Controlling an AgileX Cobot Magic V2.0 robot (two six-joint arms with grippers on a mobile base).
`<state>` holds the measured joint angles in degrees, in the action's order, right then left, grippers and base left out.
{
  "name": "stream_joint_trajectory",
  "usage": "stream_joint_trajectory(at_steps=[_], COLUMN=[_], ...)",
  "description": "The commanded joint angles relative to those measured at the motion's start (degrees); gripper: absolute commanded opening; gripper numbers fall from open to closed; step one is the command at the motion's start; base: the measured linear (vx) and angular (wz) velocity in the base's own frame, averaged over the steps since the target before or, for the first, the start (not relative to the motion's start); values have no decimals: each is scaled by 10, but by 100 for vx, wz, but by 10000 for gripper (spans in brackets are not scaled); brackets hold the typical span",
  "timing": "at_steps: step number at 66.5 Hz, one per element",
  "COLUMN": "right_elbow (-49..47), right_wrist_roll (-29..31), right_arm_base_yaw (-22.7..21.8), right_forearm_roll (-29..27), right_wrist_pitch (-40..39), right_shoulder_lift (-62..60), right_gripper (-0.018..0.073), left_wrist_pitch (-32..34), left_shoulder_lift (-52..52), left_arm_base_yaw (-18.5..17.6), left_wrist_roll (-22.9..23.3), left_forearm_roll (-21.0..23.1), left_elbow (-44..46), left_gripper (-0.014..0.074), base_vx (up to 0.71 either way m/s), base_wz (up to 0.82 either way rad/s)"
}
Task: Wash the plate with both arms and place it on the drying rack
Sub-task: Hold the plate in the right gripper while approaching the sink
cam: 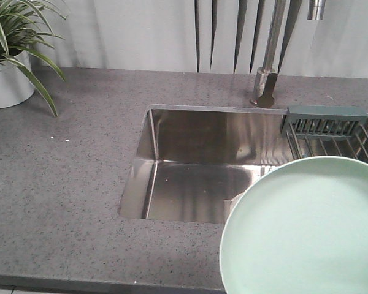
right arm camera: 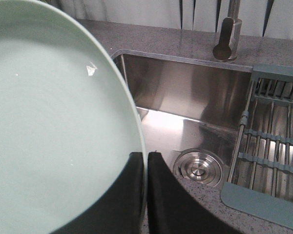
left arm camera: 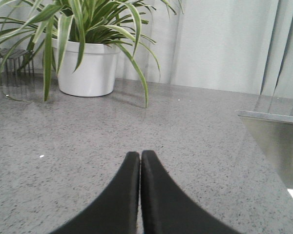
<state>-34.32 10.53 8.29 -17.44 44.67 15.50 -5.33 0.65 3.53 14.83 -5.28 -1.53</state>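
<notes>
right-wrist view only: right gripper [right arm camera: 145,158] clamped on round pale mint-green plate [right arm camera: 53,122] rim; left-wrist view only: left gripper [left arm camera: 140,156] pinched empty, white-potted plant [left arm camera: 88,66] far left

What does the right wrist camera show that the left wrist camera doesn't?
Only the right wrist view: the plate held by its edge in the right gripper, the drain, the drying rack and the faucet base. Only the left wrist view: the potted plant and the left gripper, shut and empty. Both: the grey speckled counter and the steel sink.
</notes>
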Motion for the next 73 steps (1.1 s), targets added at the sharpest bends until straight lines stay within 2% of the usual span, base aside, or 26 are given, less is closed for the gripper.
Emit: stream_joint_trajectory(at_steps=[1, 73], right_elbow=[-16, -16], right_wrist_roll=[1, 1], right_arm_base_yaw=[-2, -2], right_forearm_roll=[-7, -7], right_wrist_pitch=[-44, -45], right_shoulder_lift=[7, 7], right_gripper=[-5, -5], left_wrist_pitch=[43, 43], left_shoulder_lift=[9, 9], left_arm_base_yaw=[-2, -2], left_wrist_roll=[6, 6], left_forearm_roll=[0, 0], left_elbow=[-9, -9], left_gripper=[-6, -6], base_vx=[5, 5], base_wz=[-13, -5])
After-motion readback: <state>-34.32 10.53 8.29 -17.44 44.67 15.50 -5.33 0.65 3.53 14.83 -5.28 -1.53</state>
